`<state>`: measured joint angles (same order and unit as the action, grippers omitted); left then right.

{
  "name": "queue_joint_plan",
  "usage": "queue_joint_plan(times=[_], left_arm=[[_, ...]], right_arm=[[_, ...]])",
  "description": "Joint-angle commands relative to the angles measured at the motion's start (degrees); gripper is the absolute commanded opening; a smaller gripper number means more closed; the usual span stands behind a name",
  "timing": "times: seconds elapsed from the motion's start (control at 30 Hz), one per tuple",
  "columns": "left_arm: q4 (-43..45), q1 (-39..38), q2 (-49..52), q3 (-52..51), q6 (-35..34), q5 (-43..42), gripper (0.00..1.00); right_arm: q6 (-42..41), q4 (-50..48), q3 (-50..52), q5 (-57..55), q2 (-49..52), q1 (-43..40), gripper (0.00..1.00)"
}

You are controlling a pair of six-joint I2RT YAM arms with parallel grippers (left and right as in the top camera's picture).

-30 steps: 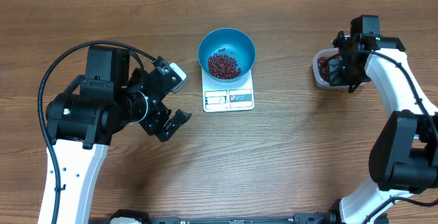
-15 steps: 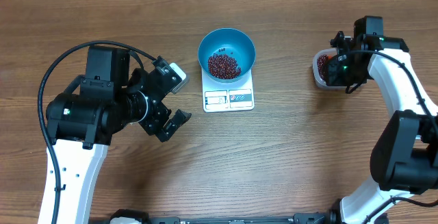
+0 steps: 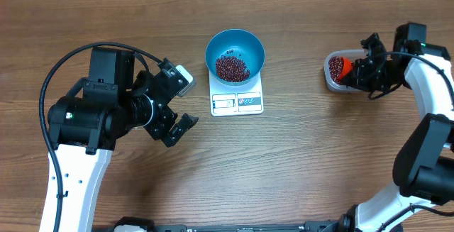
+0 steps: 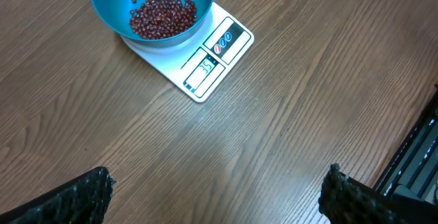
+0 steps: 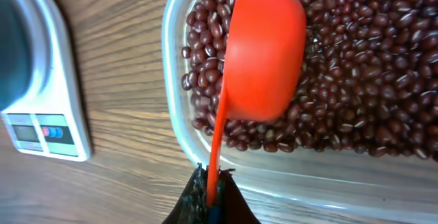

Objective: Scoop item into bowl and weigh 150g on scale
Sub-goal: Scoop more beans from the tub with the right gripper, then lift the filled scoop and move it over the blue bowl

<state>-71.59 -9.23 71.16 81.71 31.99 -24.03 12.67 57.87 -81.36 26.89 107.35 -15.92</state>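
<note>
Step in hand, as I judge it: load the scoop from the tub for another transfer to the bowl.

The right gripper [image 5: 209, 198] is clamped on the thin handle of the orange scoop [image 5: 263, 59], with no gap showing at the jaws. The cup lies ahead of the fingers, rounded back up, resting on the beans [image 5: 356, 73] inside the clear tub [image 5: 172, 114]. The handle crosses the tub's near wall just ahead of the fingertips.

To do this well:
- Roll the wrist so the cup's mouth turns under the heap.
- Push away from the fingers into the deeper beans, then level the cup before lifting.
- Take a modest load. An overfull cup will likely shed beans on the way across.
- Lift the handle clear of the wall, or the light tub may tip or slide.

Pose: the right arm reaches in from the table's right side, wrist turned toward the tub, fingers low at its outer wall. The left gripper [image 4: 212, 196] hangs over bare table [image 4: 308, 80], fingers [image 4: 75, 193] spread wide and holding nothing.

The blue bowl [image 4: 109, 5] sits on the scale [image 4: 212, 63], ahead of the left fingers and well apart from them. A shallow layer of beans covers its bottom. Seen from the right fingers, the scale lies off to the left, well apart from the tub.
</note>
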Motion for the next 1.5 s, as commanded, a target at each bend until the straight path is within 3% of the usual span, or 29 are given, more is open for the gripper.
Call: queue_joint_plan(times=[0.0, 0.8, 1.47], left_arm=[[0.0, 0.2, 0.0, 0.8, 1.2, -0.9, 1.0], [0.0, 0.2, 0.0, 0.8, 1.2, -0.9, 1.0], [0.0, 0.2, 0.0, 0.8, 1.2, -0.9, 1.0]], right_arm=[[0.7, -0.3, 1.2, 6.0, 0.2, -0.7, 0.04], [-0.6, -3.4, 4.5, 17.9, 0.3, -8.9, 0.04], [-0.1, 0.3, 4.5, 27.7, 0.3, -18.3, 0.04]])
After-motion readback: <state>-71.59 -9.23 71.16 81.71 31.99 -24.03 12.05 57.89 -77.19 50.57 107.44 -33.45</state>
